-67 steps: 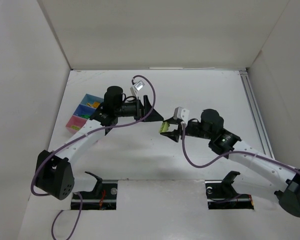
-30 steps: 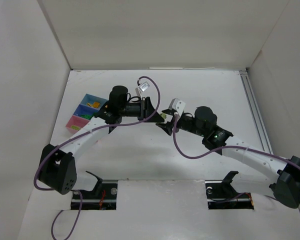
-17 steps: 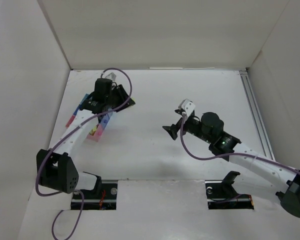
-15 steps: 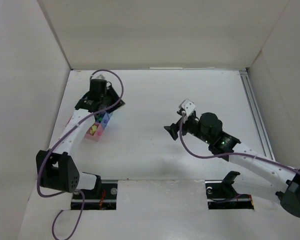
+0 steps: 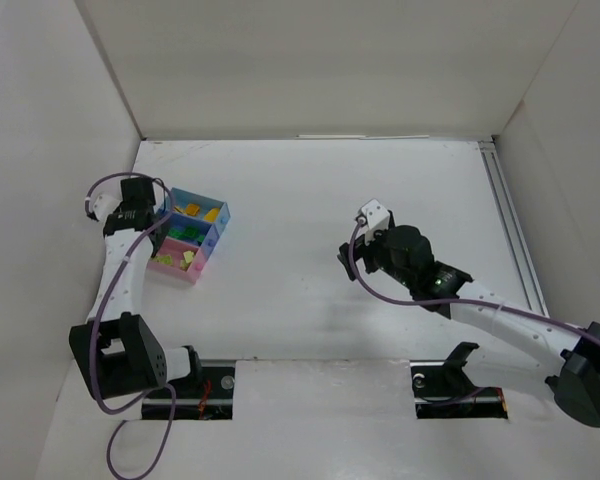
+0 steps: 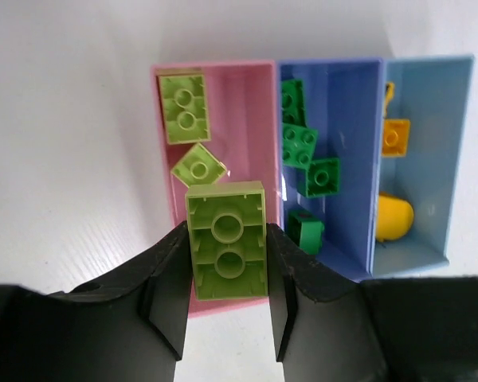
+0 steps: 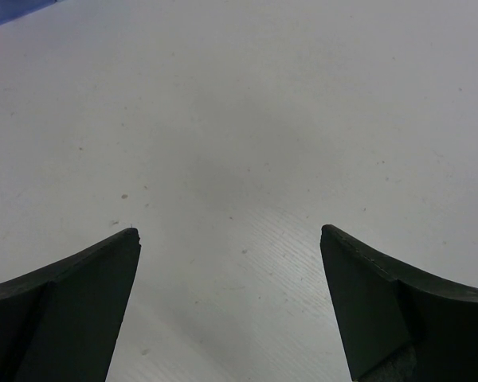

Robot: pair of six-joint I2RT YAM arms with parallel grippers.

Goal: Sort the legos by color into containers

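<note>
Lego (image 6: 226,267) in left gripper (image 6: 226,236) above pink tray (image 6: 248,119) rim.

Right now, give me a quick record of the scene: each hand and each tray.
left hand: shut on a pale green plastic brick, over the pink plastic tray
right hand: open, empty, above the white table
pink tray: at least four pale green bricks
darker blue plastic tray: four dark green bricks
light blue plastic tray: orange brick, rounded yellow piece
</note>
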